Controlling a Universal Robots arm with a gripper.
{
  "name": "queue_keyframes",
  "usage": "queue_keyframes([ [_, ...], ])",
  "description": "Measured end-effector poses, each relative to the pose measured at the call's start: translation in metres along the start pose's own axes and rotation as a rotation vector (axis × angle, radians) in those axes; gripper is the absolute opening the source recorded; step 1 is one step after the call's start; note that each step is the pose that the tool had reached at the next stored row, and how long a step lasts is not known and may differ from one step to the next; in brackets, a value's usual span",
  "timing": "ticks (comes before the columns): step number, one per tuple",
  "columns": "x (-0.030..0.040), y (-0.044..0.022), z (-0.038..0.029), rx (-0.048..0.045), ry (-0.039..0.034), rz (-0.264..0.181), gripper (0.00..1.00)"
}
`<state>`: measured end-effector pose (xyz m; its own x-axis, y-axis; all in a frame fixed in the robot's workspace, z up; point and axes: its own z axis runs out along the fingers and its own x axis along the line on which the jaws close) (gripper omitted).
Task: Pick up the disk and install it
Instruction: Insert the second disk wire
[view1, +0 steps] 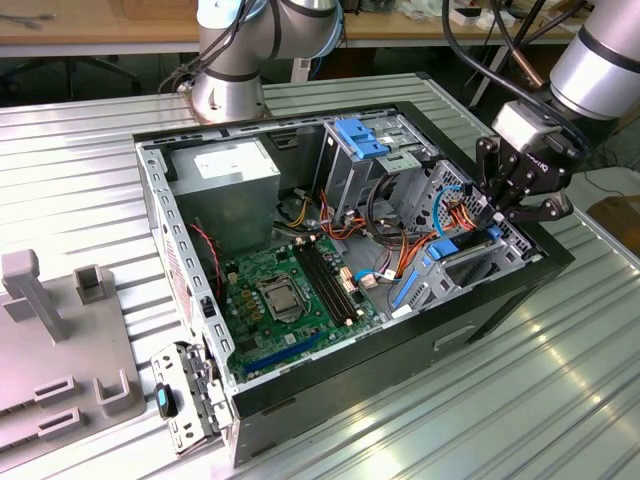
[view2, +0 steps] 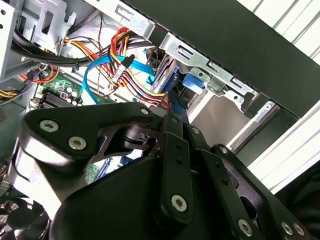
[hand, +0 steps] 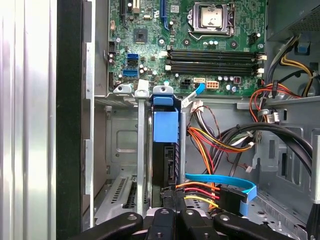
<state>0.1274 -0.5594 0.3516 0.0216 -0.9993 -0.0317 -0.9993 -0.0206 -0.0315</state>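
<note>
The gripper (view1: 522, 205) looks shut at the top of the disk (hand: 165, 131), which stands partly down in its slot in the computer case (view1: 470, 320), so the job seems nearly done.

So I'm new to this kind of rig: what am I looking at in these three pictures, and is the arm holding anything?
The exterior view shows an open computer case lying on a ribbed metal table, with its motherboard and silver power supply exposed. A robot arm reaches in from the exterior view's right, and its black gripper sits at the case's drive bay. The other two pictures come from cameras on the arm's wrist, looking past the gripper into the case. There the disk, in its blue carrier, stands on edge in the bay slot beside red, yellow and blue cables. The gripper's fingers appear closed on each other at the disk's edge, so it is seemingly pressed down, not held, while being seated.
</note>
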Motion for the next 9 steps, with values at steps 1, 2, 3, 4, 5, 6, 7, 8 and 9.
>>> queue_keyframes([
  [1,0.0,0.0,-0.0001,0.0,0.0001,0.0,0.11],
  [2,-0.0001,0.0009,-0.0003,0.0,0.0003,0.0,0.11],
  [3,-0.0001,0.004,-0.0003,0.0,0.0002,0.0,0.11],
  [4,-0.0002,0.0078,-0.0004,0.0,0.0001,0.0,0.11],
  [5,-0.0002,0.0104,-0.0005,0.0,0.0001,0.0,0.11],
  [6,-0.0002,0.0108,-0.0005,0.0,0.0002,0.0,0.11],
  [7,-0.0002,0.0108,-0.0005,0.0,0.0002,0.0,0.11],
  [8,-0.0003,0.0108,-0.0006,0.0,0.0016,0.0,0.11],
  [9,-0.0003,0.0108,-0.001,-0.0004,0.0025,0.0,0.11],
])
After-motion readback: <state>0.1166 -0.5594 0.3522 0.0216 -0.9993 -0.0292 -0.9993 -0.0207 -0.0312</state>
